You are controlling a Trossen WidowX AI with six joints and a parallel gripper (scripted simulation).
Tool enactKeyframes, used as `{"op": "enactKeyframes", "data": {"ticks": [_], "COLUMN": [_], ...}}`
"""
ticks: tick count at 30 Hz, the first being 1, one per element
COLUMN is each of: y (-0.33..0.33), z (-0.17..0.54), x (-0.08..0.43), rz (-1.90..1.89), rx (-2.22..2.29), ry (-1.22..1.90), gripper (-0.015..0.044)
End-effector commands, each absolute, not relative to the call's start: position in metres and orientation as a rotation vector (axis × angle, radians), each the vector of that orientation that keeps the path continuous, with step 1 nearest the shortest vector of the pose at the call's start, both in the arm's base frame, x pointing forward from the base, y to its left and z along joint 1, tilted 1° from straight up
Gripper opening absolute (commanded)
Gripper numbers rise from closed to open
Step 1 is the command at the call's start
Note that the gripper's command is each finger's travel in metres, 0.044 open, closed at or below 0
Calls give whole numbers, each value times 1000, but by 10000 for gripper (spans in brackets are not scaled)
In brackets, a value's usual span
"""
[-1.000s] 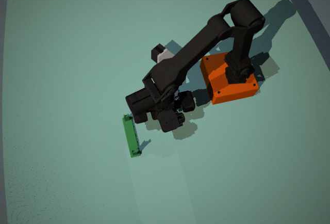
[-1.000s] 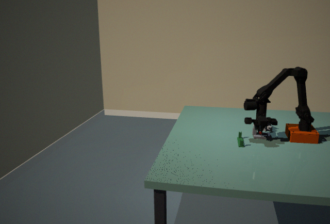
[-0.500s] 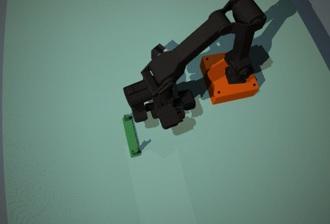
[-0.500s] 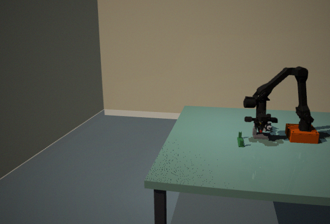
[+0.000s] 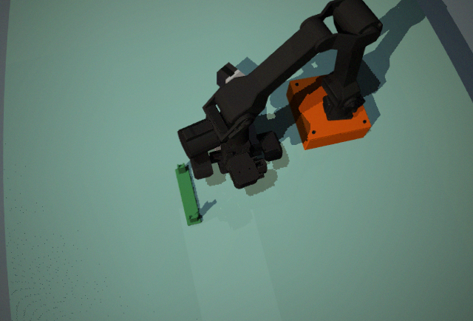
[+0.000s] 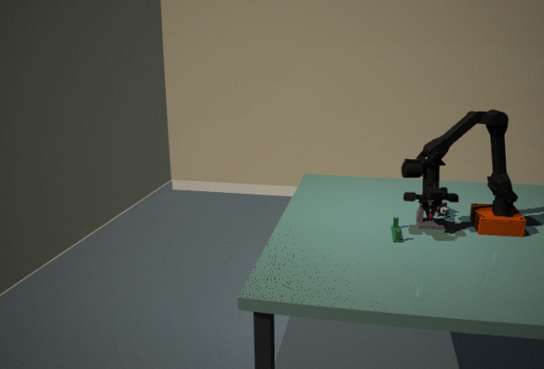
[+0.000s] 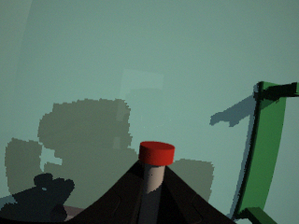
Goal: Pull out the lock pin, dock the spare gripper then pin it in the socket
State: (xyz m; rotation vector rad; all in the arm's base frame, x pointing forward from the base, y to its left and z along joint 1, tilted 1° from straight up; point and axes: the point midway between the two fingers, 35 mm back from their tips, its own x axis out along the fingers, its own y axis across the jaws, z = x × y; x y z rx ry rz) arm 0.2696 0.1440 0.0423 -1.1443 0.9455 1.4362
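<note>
Since the gripper (image 5: pixel 244 168) (image 6: pixel 430 211) (image 7: pixel 149 168) is nearly shut, w/ its 2 fingers clamped on the lock pin's (image 6: pixel 431 216) (image 7: pixel 157 154) pale shaft just behind the red head, we'd judge this to be the pull-out step. We should keep the grip firm & draw straight along the shaft, head first, toward the near side, w/o twist or lift until the tip's out; any slant could bind it or drag the mount (image 6: pixel 430 226). The pin's head points near & its shaft runs back to the far side, so its long axis goes approx. near-far; it looks about level, but we can't be sure. We can't tell if the tip has cleared the socket. The mount's below & behind the fingers. Further out, the green rack (image 5: pixel 187 195) (image 6: pixel 396 232) (image 7: pixel 271 145) lies left, the orange base (image 5: pixel 324 128) (image 6: pixel 501 227) right, & what's prob. the spare gripper (image 5: pixel 233 75) (image 6: pixel 444 210) on the far side.
</note>
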Motion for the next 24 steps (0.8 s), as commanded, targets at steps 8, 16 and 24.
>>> {"op": "enactKeyframes", "data": {"ticks": [8, 16, 24], "y": [152, 158, 163], "z": [46, 46, 46], "x": [270, 269, 269], "rz": [1439, 1442, 1446], "rx": [-1139, -1136, -1134], "ry": [946, 953, 960], "gripper": [0, 0, 0]}}
